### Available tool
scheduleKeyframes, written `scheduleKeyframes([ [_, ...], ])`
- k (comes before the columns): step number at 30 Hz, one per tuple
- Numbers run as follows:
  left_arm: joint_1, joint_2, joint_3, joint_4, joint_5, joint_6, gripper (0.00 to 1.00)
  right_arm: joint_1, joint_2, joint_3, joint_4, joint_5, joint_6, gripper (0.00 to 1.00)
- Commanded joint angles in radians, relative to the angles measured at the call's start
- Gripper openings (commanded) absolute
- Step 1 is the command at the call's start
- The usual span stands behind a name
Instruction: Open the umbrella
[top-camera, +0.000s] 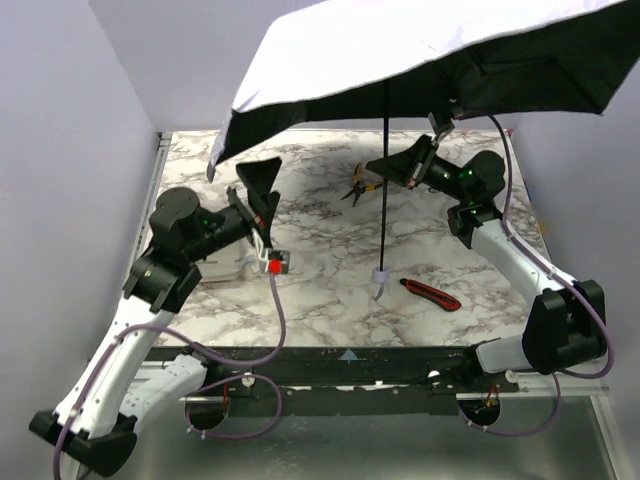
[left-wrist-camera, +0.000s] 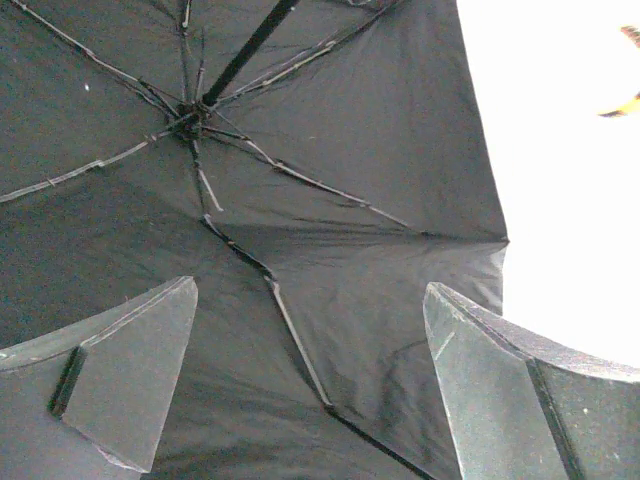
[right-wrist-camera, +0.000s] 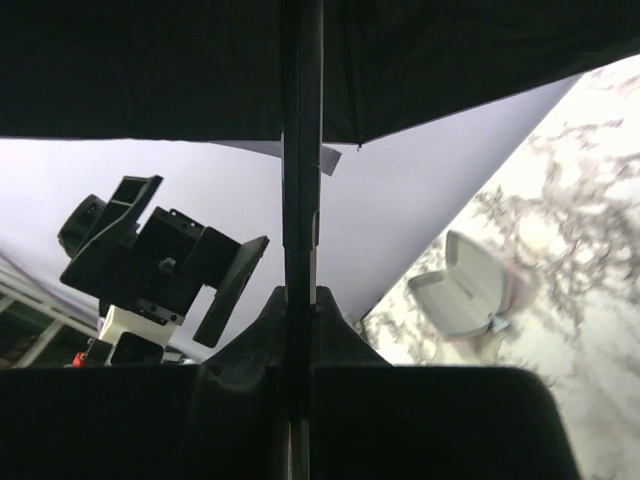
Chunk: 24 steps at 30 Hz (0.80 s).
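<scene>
Umbrella (top-camera: 400, 50) is spread! Right tool (right-wrist-camera: 300, 300) clamps its shaft (top-camera: 386, 200); left tool (left-wrist-camera: 310, 320), at the shaft's nine o'clock, gapes wide. Best hold it vertical, firmly.

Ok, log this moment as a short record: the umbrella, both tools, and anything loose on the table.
umbrella: pale lavender folding umbrella, canopy fully spread, black lining facing down
shaft: thin black metal shaft, upright, small lavender handle at its lower end
right tool: right tool shut on the shaft, below the canopy
left tool: left tool open, empty, pointing up at the lining
loose item: red-and-black utility knife lying on the white marble table, right of the handle
</scene>
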Motion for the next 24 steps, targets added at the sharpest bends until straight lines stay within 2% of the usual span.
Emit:
scheduleKeyframes([
  [1,-0.005,-0.135,-0.079,-0.311,-0.011,-0.182,0.99,0.005,-0.023,-0.096,0.241,-0.065,0.093,0.00],
  [5,-0.004,-0.240,-0.155,-0.399,-0.070,-0.265,0.99,0.005,0.024,-0.152,0.340,-0.157,0.065,0.00],
  [8,-0.005,-0.298,-0.195,-0.448,-0.120,-0.320,0.98,0.005,0.082,-0.218,0.586,-0.225,0.132,0.00],
  [11,-0.004,-0.346,-0.219,-0.517,-0.156,-0.362,0.99,0.005,0.119,-0.286,0.750,-0.258,0.178,0.00],
  [13,-0.004,-0.387,-0.233,-0.583,-0.162,-0.374,0.99,0.005,0.116,-0.322,0.746,-0.272,0.110,0.00],
  [18,-0.005,-0.483,-0.241,-0.796,-0.105,-0.337,0.99,0.005,0.125,-0.343,0.594,-0.269,-0.117,0.00],
  [24,-0.005,-0.451,-0.160,-1.037,0.023,-0.349,0.99,-0.007,0.197,-0.349,0.597,-0.195,-0.169,0.01],
])
